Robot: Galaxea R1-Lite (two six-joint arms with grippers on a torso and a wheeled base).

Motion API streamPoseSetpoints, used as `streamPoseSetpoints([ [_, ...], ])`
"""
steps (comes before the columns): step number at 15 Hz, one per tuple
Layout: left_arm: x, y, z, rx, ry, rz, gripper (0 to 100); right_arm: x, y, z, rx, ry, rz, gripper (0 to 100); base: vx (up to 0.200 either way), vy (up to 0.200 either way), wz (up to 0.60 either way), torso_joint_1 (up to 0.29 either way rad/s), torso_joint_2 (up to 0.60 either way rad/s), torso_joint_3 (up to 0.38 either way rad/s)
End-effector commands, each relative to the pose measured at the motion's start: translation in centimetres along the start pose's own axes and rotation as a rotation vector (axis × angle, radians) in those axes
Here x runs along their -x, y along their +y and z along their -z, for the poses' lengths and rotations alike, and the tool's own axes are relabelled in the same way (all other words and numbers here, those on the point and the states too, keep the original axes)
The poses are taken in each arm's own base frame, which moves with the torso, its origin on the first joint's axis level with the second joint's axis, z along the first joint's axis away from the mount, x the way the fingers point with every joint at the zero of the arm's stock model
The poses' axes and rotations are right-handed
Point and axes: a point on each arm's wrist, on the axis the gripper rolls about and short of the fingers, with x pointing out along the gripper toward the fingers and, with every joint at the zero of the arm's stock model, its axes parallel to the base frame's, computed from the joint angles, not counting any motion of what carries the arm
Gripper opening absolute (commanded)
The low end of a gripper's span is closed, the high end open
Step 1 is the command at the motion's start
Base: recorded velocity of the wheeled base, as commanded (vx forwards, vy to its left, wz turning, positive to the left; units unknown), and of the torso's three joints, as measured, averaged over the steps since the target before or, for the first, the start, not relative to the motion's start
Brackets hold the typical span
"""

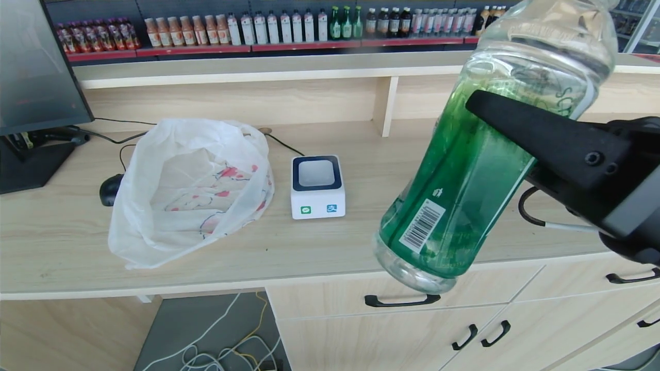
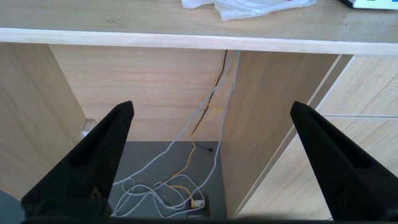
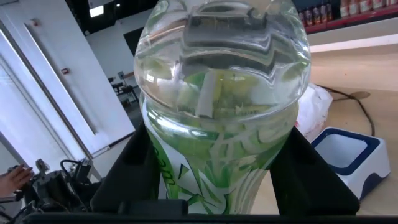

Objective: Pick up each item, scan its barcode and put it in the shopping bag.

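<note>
Green bottle [image 1: 454,206] clamped by right fingers [image 1: 521,126], left fingers [image 2: 99,155] wide apart

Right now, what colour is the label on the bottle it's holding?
The label is green with a white barcode patch, clearest in the head view.

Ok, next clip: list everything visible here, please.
bottle: one, clear with green label, tilted in the air right of the scanner, barcode showing
shopping bag: one, white, open on the counter, left of the scanner
scanner: one, white with dark top, mid-counter
mouse: one, black, just left of the bag
monitor: one, dark, counter's far left
shelf drinks: many, mixed colours, row behind
cables: several, white and yellow, floor under the counter
right gripper: black, shut on the bottle
left gripper: black, open, low in front of the counter
</note>
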Motion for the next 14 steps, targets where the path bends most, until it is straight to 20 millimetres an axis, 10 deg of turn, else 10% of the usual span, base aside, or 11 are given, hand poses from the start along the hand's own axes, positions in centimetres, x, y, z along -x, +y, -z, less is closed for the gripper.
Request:
streamPoseSetpoints([
  [1,0.00,0.00,0.00,0.001,0.000,0.000,100,-0.04,-0.36,0.21,0.001,0.007,0.013,0,0.000,0.000,0.00,0.000,0.00,0.000],
  [14,0.00,0.00,0.02,0.001,0.001,0.000,100,-0.01,-0.73,0.76,-0.004,0.025,0.026,0,0.000,0.000,0.00,0.000,0.00,0.000],
])
